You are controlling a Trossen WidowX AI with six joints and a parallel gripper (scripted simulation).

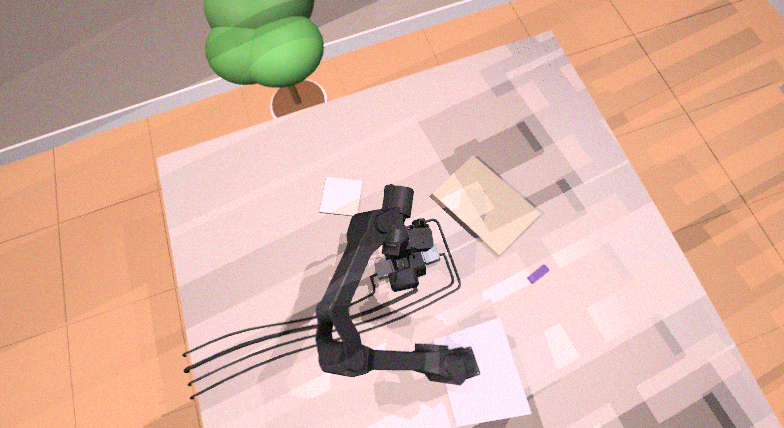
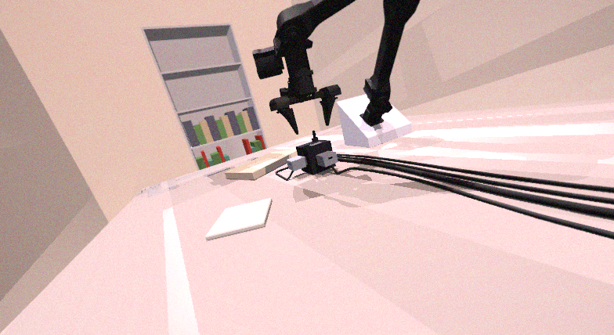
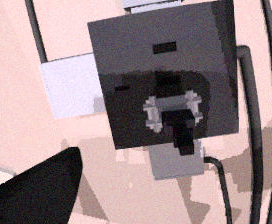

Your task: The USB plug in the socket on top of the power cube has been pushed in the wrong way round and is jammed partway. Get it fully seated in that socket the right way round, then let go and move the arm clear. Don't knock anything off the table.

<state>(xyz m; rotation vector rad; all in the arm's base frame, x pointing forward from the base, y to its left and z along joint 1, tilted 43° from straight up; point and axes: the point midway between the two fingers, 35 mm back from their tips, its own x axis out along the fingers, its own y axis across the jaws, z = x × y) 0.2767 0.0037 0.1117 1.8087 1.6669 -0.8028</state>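
Observation:
The black power cube [image 2: 310,160] [image 3: 137,55] stands on the table with pale grey plugs in its sides. A small black USB plug [image 2: 314,138] [image 3: 178,118] stands up from its top face, near one edge. In the wrist view a short black stub sticks out of it toward the bottom of the picture, and light grey jagged parts lie on both sides. How deep it sits cannot be told. My gripper [image 2: 312,129] is open and empty, pointing down above the cube, with its fingertips about level with the plug's top. One finger shows at the wrist view's lower left.
Black cables [image 2: 601,210] [image 3: 255,125] loop close around the cube and run to the table's edge. A tan slab [image 1: 502,216] [image 2: 258,166] and a white tile [image 1: 340,196] [image 2: 240,218] lie nearby. A purple block [image 1: 538,274] lies farther off. A white sloped block [image 1: 496,381] [image 2: 354,128] is by the arm's base.

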